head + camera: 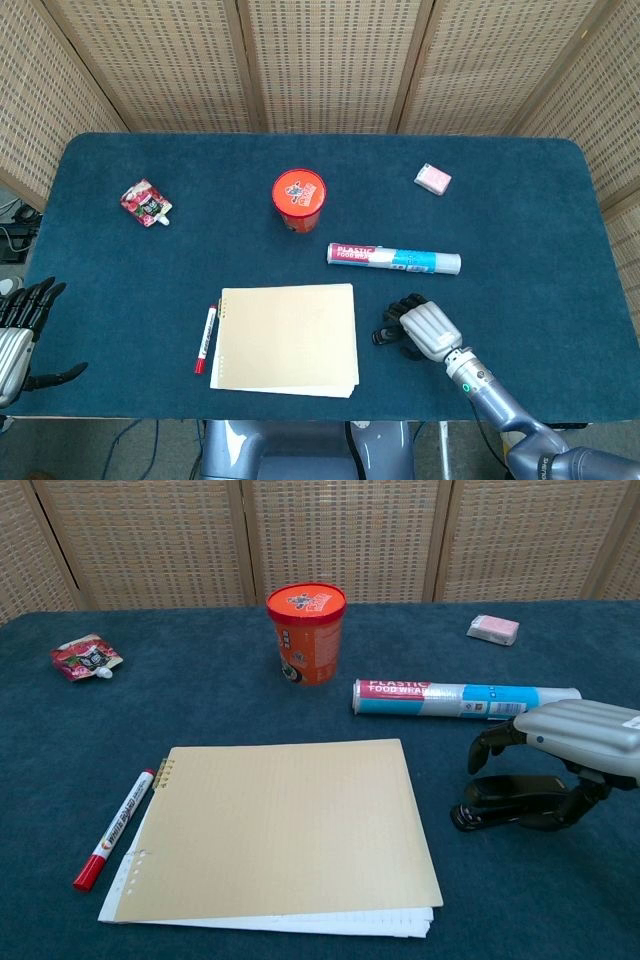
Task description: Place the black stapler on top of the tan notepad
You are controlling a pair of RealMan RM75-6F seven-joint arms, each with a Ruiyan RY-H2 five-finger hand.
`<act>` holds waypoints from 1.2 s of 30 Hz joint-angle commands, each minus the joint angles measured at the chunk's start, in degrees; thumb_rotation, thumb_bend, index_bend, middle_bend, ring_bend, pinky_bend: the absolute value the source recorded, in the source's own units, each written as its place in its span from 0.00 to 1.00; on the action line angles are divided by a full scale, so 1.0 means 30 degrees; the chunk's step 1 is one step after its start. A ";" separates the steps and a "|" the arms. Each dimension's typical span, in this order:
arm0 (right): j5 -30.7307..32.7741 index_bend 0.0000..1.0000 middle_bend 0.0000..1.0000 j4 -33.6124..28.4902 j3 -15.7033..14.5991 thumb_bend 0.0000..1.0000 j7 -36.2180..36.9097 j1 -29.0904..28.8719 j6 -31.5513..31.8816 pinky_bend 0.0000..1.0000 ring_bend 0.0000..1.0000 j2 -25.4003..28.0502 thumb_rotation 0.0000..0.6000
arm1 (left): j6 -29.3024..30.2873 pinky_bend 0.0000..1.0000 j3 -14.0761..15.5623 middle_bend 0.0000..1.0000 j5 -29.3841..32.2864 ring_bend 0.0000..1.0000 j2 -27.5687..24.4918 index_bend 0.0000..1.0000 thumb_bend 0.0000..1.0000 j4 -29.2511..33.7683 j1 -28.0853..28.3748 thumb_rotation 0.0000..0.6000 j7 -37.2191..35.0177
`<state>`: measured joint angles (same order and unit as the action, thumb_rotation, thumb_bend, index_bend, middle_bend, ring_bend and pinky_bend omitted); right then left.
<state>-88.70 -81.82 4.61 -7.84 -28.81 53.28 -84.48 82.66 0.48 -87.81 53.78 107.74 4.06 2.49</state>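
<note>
The black stapler [503, 803] lies on the blue table just right of the tan notepad [280, 825]. My right hand [575, 735] hovers over the stapler's right half. Its fingers curve down on the far side and its thumb reaches down at the near side, but nothing shows them clamped on it. In the head view this hand [428, 328] covers most of the stapler [382, 336], which sits beside the notepad [288, 335]. My left hand [18, 335] is held up above the table's left front edge, fingers spread and holding nothing.
A red marker [113, 828] lies along the notepad's left side. Behind the stapler lies a plastic wrap roll [465, 699]. An orange cup [306, 632] stands mid-table, with a pink eraser [493, 629] at the back right and a red pouch [87, 657] at the back left.
</note>
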 commanded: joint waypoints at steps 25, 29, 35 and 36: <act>-0.0892 0.59 0.60 0.1498 -0.0308 0.49 -0.0161 -0.1142 0.1750 0.41 0.51 -0.0769 1.00 | -0.0593 0.00 -0.0142 0.00 0.0693 0.00 0.0014 0.00 0.00 -0.0009 0.0324 1.00 -0.0132; -0.1003 0.59 0.60 -0.0483 0.0343 0.50 -0.1241 -0.2070 0.1238 0.41 0.51 0.0242 1.00 | -0.0737 0.00 -0.0202 0.00 0.0843 0.00 -0.0124 0.00 0.00 -0.0029 0.0405 1.00 -0.0503; 0.0553 0.59 0.60 -0.3153 0.1728 0.51 -0.3991 -0.4052 -0.1296 0.41 0.51 0.0871 1.00 | -0.1051 0.00 -0.0296 0.00 0.1067 0.00 -0.0293 0.00 0.00 -0.0101 0.0586 1.00 -0.1031; 0.0975 0.59 0.60 -0.3372 0.1948 0.51 -0.4547 -0.4385 -0.1728 0.41 0.51 0.0795 1.00 | -0.1146 0.00 -0.0312 0.00 0.1124 0.00 -0.0315 0.00 0.00 -0.0121 0.0635 1.00 -0.1111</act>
<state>-88.71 -89.13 8.18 -17.51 -38.93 51.66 -82.68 79.37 -0.41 -84.56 52.90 107.43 5.86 -0.70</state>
